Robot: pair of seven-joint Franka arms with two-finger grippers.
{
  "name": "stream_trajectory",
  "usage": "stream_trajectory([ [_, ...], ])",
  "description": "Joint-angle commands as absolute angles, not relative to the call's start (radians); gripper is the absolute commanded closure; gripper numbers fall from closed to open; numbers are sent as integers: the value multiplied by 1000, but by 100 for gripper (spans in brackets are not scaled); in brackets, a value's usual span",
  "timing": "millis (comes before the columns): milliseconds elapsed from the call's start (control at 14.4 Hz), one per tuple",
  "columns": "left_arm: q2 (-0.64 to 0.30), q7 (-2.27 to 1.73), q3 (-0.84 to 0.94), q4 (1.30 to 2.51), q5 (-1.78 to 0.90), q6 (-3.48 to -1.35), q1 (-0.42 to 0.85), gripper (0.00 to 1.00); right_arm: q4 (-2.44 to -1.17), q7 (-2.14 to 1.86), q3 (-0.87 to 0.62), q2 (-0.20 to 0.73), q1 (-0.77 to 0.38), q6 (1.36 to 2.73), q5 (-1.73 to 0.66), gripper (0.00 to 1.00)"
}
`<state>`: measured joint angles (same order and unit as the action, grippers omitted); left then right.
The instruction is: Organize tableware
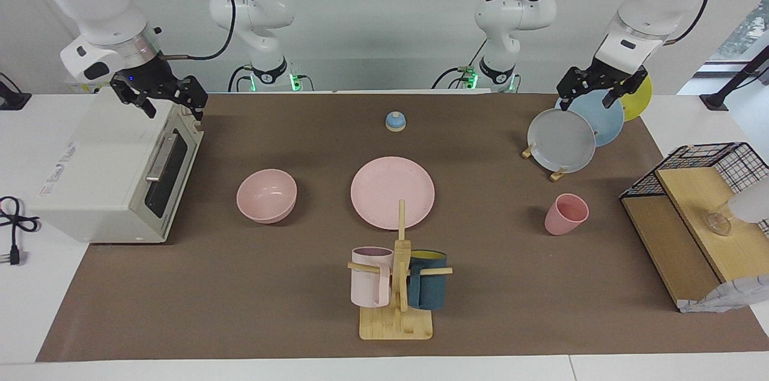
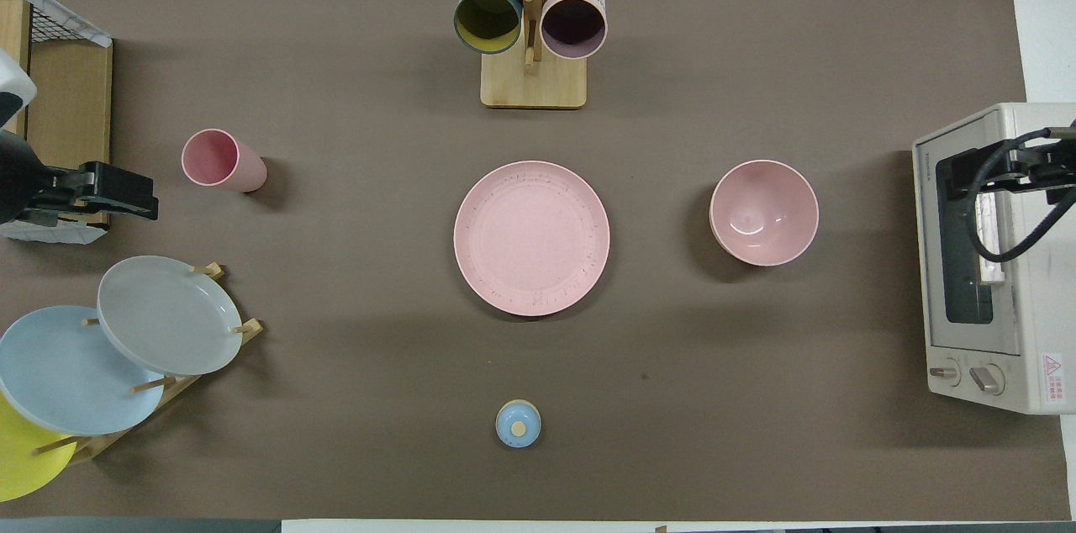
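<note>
The pink plate (image 1: 392, 192) (image 2: 531, 237) lies flat in the middle of the brown mat. The pink bowl (image 1: 267, 195) (image 2: 763, 212) stands upright beside it toward the right arm's end. The pink cup (image 1: 566, 214) (image 2: 223, 160) stands upright toward the left arm's end. My left gripper (image 1: 587, 103) (image 2: 118, 190) is open and empty, up in the air by the plate rack. My right gripper (image 1: 173, 112) (image 2: 1038, 171) is open and empty, up in the air over the toaster oven. Neither touches the tableware.
A white toaster oven (image 1: 114, 176) (image 2: 992, 264) stands at the right arm's end. A plate rack (image 1: 562, 140) (image 2: 168, 314) holds grey, blue and yellow plates. A mug tree (image 1: 399, 273) (image 2: 531, 20) stands farther out than the plate. A small blue knob (image 1: 395, 121) sits nearer. A wooden shelf (image 1: 691, 219) stands by the cup.
</note>
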<state>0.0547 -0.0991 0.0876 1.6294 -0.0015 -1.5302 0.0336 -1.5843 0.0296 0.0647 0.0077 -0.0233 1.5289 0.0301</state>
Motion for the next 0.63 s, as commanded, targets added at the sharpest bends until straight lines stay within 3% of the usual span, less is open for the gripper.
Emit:
stream_trajectory([
  [0,74,-100,94,1643,15,-1519,26,0,-1568,-8,66,15,-21,1508,20,0],
  [348,74,-100,94,1643,15,-1519,28,0,-1569,-11,69,8,-21,1534,2,0],
  [557,74,-100,94,1643,15,-1519,26,0,-1577,-60,58,9,-87,1574,3,0],
])
